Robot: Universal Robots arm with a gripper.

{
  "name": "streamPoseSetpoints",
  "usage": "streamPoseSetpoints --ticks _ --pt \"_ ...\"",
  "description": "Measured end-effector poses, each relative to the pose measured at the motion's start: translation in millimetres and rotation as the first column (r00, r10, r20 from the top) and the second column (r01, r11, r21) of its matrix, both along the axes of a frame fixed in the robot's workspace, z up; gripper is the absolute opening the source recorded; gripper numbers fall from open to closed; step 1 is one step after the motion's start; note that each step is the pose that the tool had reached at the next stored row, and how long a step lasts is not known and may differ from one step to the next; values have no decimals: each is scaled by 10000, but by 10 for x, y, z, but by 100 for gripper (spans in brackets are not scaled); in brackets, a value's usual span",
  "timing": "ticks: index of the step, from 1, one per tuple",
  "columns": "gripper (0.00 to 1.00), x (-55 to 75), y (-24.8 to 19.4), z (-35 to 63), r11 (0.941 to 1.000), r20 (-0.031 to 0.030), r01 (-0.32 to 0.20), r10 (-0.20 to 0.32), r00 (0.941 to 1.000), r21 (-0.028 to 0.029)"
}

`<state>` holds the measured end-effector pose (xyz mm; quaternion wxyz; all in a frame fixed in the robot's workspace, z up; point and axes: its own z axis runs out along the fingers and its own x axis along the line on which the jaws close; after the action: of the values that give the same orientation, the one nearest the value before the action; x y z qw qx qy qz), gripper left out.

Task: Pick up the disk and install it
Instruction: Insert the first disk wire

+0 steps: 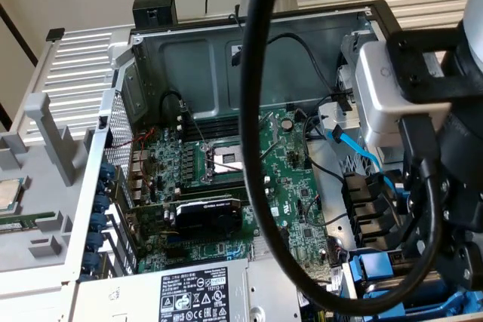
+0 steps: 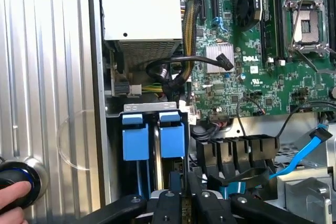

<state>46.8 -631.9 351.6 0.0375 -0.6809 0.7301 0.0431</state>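
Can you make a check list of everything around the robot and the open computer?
Surface: open grey metal computer case, green motherboard inside.
Job's things: silver-grey metal disk in blue plastic carrier, upright in the drive bay.
Clutter: small square silver processor chip outside the case.
Grippers: black gripper shut, holding nothing.
Cables: thick black cable across the case; flat blue cable.
Surroundings: a person's hand on a round button.

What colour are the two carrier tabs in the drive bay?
Both carrier tabs are blue; the wrist view shows them best.
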Motion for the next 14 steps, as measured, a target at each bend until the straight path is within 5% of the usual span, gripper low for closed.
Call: streamPoseSetpoints --ticks 3,7,9,14 --pt "17 0 30 1 9995 0 0 0 10000 -312" --pt "17 0 62 1 9982 -1 0 0 10000 -592" --pt "17 1 82 1 9978 -1 0 0 10000 -664" --pt "17 17 96 1 9976 -1 -1 1 10000 -685"
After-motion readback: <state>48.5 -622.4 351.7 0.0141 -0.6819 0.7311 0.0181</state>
